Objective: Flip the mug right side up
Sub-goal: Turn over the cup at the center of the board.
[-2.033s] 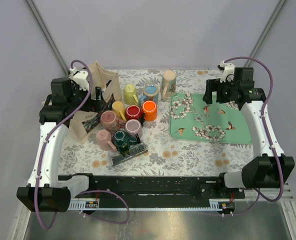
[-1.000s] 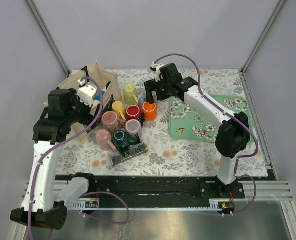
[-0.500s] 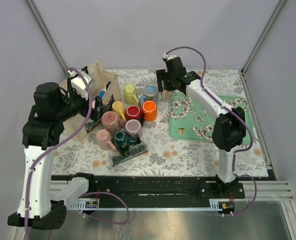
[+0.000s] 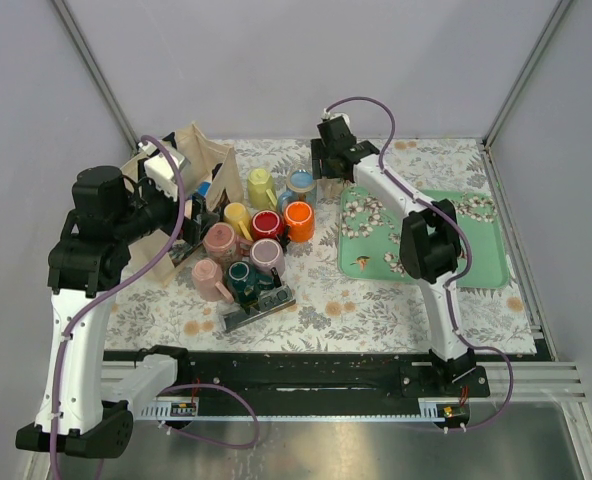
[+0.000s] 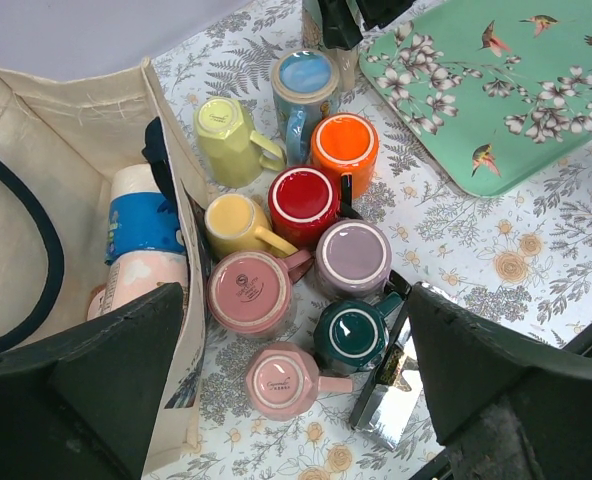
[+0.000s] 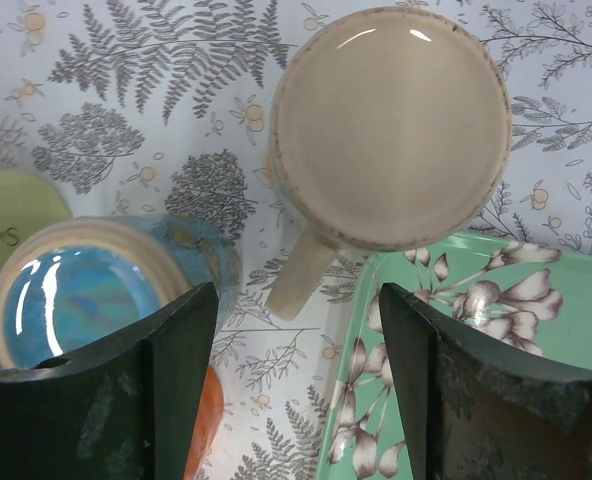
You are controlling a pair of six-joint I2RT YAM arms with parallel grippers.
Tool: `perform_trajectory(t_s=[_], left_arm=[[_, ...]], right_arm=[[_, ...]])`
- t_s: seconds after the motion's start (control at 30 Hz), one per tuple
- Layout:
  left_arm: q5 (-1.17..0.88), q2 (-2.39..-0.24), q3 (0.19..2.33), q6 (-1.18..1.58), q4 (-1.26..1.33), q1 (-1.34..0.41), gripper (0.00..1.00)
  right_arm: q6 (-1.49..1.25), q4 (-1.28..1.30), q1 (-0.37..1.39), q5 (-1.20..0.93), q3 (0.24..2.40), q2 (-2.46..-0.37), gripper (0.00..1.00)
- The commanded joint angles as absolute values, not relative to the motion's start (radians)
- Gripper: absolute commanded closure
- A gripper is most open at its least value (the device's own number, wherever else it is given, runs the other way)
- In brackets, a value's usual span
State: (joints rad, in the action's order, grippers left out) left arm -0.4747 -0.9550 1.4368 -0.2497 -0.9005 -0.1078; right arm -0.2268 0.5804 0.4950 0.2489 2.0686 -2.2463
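Note:
A beige mug (image 6: 391, 125) stands upside down on the floral cloth, base up, its handle (image 6: 298, 280) pointing toward the near left, beside the green tray's corner. My right gripper (image 6: 296, 390) is open above it, its fingers (image 6: 176, 390) straddling the handle side. In the top view the right gripper (image 4: 332, 170) hides most of this mug. My left gripper (image 5: 296, 390) is open and empty, high above a cluster of upside-down mugs, over the light pink mug (image 5: 281, 380). It hangs by the bag in the top view (image 4: 196, 213).
Other upside-down mugs: blue (image 6: 76, 290), orange (image 5: 344, 148), red (image 5: 304, 200), yellow (image 5: 234, 222), lilac (image 5: 354, 258), pink (image 5: 248, 292), teal (image 5: 354, 338), yellow-green (image 5: 226, 140). A canvas bag (image 4: 201, 160) stands at the left. A green tray (image 4: 476, 250) lies at the right. A foil packet (image 4: 259, 308) lies in front.
My right arm has swung from above the tray's right side to the back, over the beige mug. My left arm has risen and pulled back from the bag.

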Motion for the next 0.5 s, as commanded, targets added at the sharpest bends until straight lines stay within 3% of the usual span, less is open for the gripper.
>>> perform_trajectory(t_s=[0.0, 0.47], left_arm=[[-0.472, -0.943, 1.448, -0.244, -0.884, -0.104, 0.02], [-0.492, -0.954, 1.428, -0.221, -0.856, -0.095, 0.02]], right_arm=[[-0.245, 0.555, 0.499, 0.348, 2.135, -2.281, 0.26], [-0.109, 0.515, 0.454, 0.27, 2.01, -2.252, 0.37]])
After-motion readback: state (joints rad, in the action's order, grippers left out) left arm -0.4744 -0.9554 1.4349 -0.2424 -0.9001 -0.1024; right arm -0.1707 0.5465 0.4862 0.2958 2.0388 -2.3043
